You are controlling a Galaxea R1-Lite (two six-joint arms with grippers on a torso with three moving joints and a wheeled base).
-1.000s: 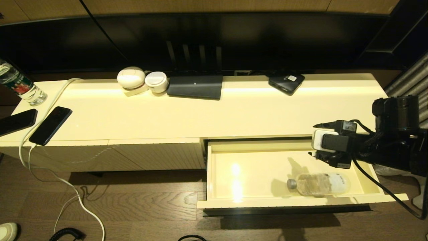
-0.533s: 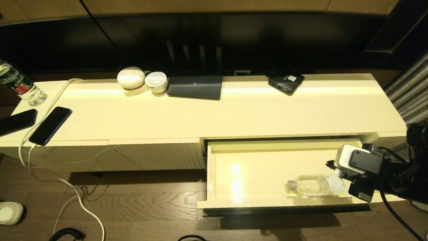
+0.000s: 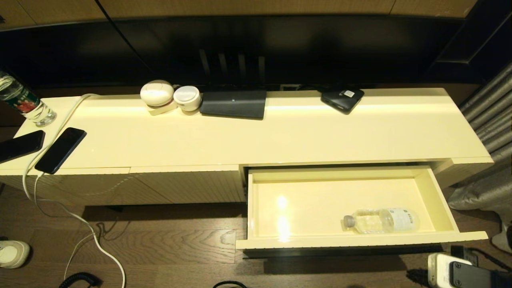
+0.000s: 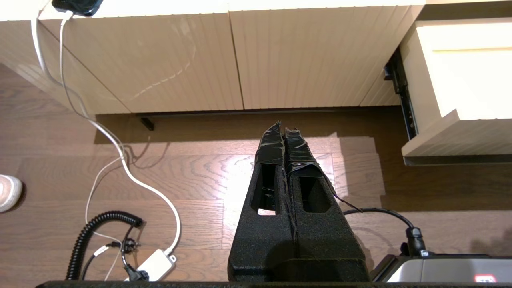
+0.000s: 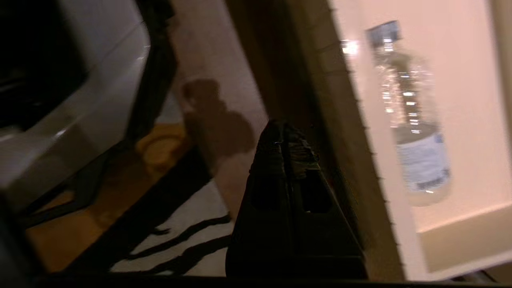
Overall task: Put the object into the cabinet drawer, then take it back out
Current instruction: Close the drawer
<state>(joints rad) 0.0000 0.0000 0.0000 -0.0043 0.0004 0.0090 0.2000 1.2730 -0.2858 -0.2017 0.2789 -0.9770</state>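
Observation:
The small clear bottle lies on its side inside the open cabinet drawer, near its front right, cap pointing left. Nothing touches it. In the right wrist view the bottle rests on the drawer's glossy floor. My right gripper is shut and empty, below and in front of the drawer front, over the floor. Its wrist and dark fingertips show at the head view's bottom right corner. My left gripper is shut and empty above the wooden floor, left of the drawer's corner.
On the cabinet top stand a labelled bottle, two phones, white round cases, a black router and a black device. A white cable hangs to the floor. A shoe is at bottom left.
My right arm has pulled back from over the drawer, toward the front right, leaving the bottle lying in the drawer. The shoe at bottom left shifted slightly.

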